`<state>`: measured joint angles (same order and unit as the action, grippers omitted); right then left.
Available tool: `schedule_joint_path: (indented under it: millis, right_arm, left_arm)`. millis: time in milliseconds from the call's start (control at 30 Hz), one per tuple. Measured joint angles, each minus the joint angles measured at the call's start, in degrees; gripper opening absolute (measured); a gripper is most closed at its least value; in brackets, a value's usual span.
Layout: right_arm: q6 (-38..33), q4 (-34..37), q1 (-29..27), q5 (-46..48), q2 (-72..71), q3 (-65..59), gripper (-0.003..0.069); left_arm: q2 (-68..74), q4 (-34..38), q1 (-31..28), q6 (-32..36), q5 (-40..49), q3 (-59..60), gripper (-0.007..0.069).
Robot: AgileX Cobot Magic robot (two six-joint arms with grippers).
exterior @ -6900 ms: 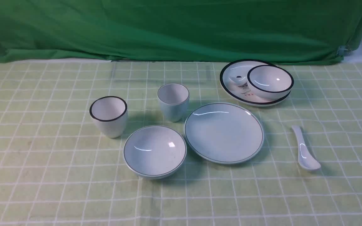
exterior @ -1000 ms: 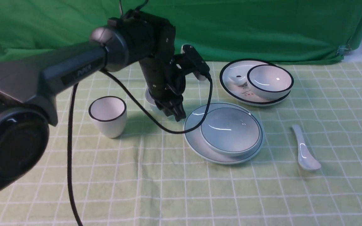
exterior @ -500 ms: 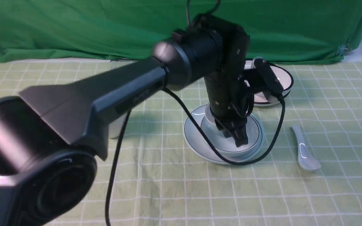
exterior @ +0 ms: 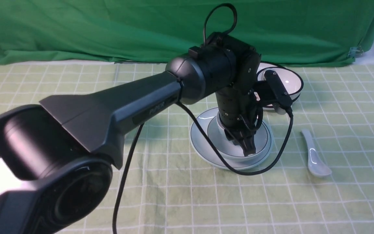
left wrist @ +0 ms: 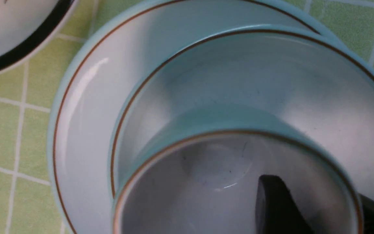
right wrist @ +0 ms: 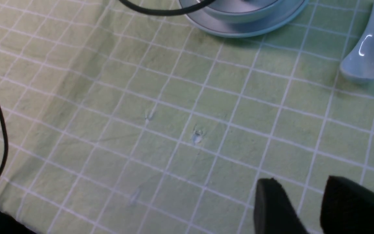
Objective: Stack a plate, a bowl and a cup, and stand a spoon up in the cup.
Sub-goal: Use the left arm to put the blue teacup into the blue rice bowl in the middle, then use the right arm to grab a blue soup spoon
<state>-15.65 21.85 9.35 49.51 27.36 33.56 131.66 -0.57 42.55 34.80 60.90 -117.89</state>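
The pale blue cup (left wrist: 213, 120) stands upright inside the bowl (left wrist: 255, 74), which sits on the plate (left wrist: 86, 97). My left gripper (left wrist: 313, 188) straddles the cup's wall: one finger is inside the cup with a gap to the wall, the other is outside the rim. It is open. In the front view the left gripper (exterior: 247, 148) points down into the bowl (exterior: 261, 143) on the plate (exterior: 200, 146) and hides most of the cup. The white spoon (exterior: 314, 159) lies flat to the right of the plate. My right gripper (right wrist: 300, 187) hovers open and empty over bare cloth, short of the spoon (right wrist: 362, 55).
A black-rimmed white bowl (exterior: 292, 83) on its black-rimmed plate (left wrist: 11, 32) stands just behind the stack. The left arm's black cable (exterior: 239, 170) droops over the plate's front edge. A green backdrop closes off the table's far side.
The left arm has carried the cup from left of the plate to the bowl and set it inside. Its jaws have loosened from the cup's wall. The right arm has risen and shifted sideways.
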Motion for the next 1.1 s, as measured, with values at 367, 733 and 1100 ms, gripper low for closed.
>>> schedule_joint_path:
  millis: [367,733,1100]
  right_arm:
    - [4.4,-7.0,0.0,-1.1,14.3,5.2,0.0449]
    - [7.1,-10.6,0.0,-11.7,54.7,22.7,0.0448]
    - [10.5,-14.5,-2.9,-13.4,82.7,42.9,0.0448]
  left_arm:
    - [-6.5,0.2,0.0,-4.2,2.8,0.0,0.0555]
    - [-36.9,1.3,0.0,-18.8,7.9,10.9,0.0051]
    - [-77.2,0.6,0.0,-25.3,-14.6,55.0,0.0000]
